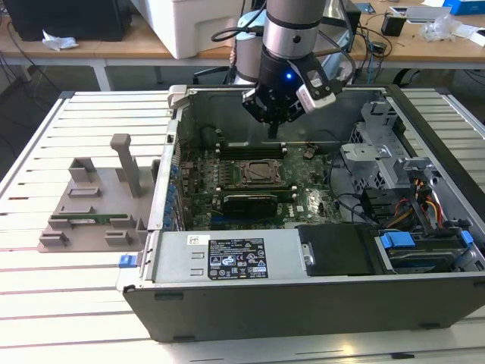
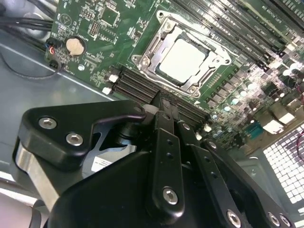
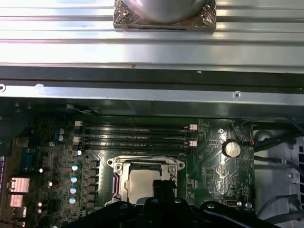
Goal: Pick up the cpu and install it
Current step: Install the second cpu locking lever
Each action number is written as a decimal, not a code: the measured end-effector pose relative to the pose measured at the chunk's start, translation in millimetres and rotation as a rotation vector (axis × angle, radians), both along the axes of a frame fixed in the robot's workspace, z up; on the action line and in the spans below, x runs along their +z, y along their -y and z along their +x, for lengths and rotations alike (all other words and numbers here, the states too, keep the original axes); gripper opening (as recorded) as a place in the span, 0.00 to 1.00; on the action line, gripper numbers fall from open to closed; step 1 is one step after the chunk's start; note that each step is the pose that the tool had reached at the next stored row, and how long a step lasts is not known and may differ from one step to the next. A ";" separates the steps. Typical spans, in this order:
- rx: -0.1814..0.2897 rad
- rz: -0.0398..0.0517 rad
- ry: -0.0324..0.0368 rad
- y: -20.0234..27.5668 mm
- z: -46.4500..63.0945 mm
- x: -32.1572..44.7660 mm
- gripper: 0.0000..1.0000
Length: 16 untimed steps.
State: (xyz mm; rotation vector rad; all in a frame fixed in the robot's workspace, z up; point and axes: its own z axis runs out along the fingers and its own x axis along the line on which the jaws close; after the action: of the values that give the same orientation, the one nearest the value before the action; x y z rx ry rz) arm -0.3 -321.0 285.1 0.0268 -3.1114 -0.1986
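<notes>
The cpu [image 2: 183, 59] is a small square chip with a silvery-white top. It lies flat inside the metal-framed socket [image 1: 254, 173] on the green motherboard [image 1: 303, 201], and the first wrist view shows the cpu [image 3: 138, 183] partly behind my fingertips. My gripper [image 1: 273, 133] hangs above the board inside the open computer case, just behind the socket. Both wrist views show its black fingers close together with nothing between them, the gripper [image 2: 166, 102] apart from the chip and the gripper [image 3: 164, 186] over the socket's edge.
Memory slots [image 3: 135, 135] run beside the socket, with a coin battery [image 3: 232, 149] nearby. The case holds a power supply [image 1: 227, 259], a drive cage [image 1: 379, 155] and cables [image 1: 424, 205]. A grey fixture [image 1: 91, 205] with a green memory stick [image 1: 89, 221] sits at the exterior view's left.
</notes>
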 end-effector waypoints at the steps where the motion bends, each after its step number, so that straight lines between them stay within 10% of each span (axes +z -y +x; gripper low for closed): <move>1: 0.000 0.0000 0.0000 1.3 0.0 -0.2 0.11; 16: 0.000 0.0000 0.0001 14.2 0.0 -3.3 0.11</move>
State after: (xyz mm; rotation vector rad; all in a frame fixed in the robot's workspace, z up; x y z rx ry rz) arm -0.3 -335.2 281.8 0.0266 -3.1115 -0.1986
